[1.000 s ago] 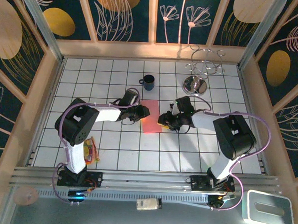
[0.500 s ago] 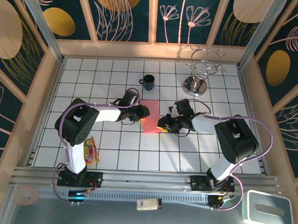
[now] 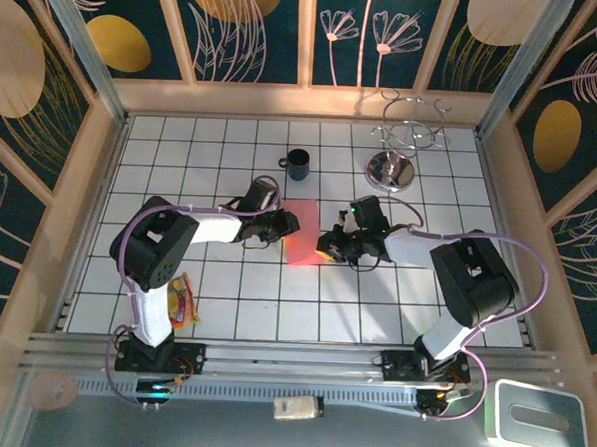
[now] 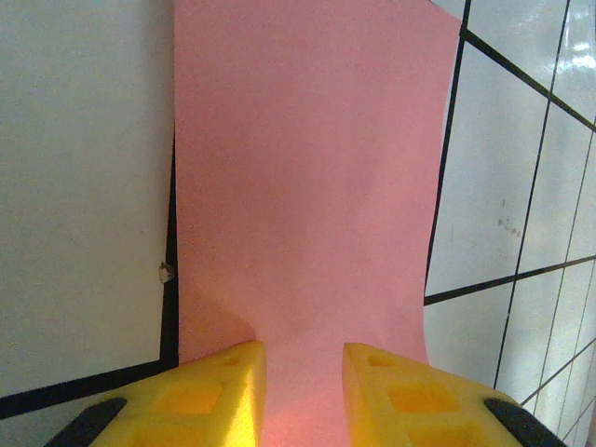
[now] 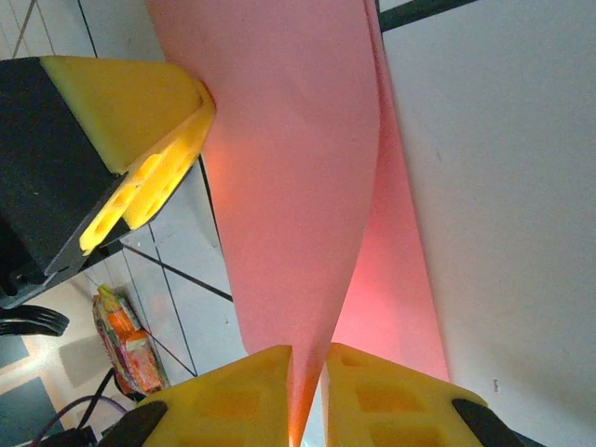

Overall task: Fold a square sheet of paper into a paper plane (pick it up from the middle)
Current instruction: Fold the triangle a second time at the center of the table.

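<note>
The pink paper (image 3: 301, 220) is laid on the tiled bench (image 3: 374, 308) between the two arms, near the middle of the grid. It is seen as a narrow rectangle rather than a dart. No pointed nose has been formed yet, so no heading can be given to it. Its long axis is run from the near side toward the far wall, slightly tilted, roughly along the grid lines.

The right gripper (image 3: 326, 248) is pressed nearly together on a lifted layer at the paper's right edge, which is curled up off the lower layer in the right wrist view. The left gripper (image 3: 281, 226) is set at the opposite edge with its fingers part spread and the flat sheet lying across the gap (nothing is pinched there, as far as can be judged).

The step in hand is judged to be a fold of the raised layer. It would be done well if the flap were carried over low, the left edge were kept from sliding, and the edges were matched before the crease is pressed.
</note>
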You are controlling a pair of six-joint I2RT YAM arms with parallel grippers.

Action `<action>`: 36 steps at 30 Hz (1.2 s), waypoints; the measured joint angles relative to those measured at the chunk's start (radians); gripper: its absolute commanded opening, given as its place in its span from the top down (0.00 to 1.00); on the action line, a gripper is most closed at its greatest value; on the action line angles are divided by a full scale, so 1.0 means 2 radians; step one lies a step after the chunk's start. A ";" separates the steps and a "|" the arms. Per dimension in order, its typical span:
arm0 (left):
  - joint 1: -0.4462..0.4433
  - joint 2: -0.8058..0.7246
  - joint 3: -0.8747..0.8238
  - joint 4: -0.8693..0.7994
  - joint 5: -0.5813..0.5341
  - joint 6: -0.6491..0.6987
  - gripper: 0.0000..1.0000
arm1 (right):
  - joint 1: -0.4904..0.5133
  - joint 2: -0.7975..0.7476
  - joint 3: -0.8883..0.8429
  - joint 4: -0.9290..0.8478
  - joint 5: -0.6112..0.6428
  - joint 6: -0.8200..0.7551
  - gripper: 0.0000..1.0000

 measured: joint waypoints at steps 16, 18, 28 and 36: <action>0.000 -0.002 0.005 -0.010 0.000 0.010 0.71 | 0.000 0.000 0.000 -0.012 0.015 0.007 0.97; 0.000 -0.006 0.011 -0.017 0.000 0.018 0.70 | 0.000 0.000 0.000 -0.016 0.018 0.009 0.99; 0.002 -0.078 0.020 -0.007 -0.023 0.063 0.68 | 0.000 -0.015 -0.026 -0.028 0.032 0.016 1.00; 0.013 -0.112 -0.011 0.008 -0.023 0.073 0.59 | 0.012 -0.021 -0.025 -0.028 0.045 0.029 1.00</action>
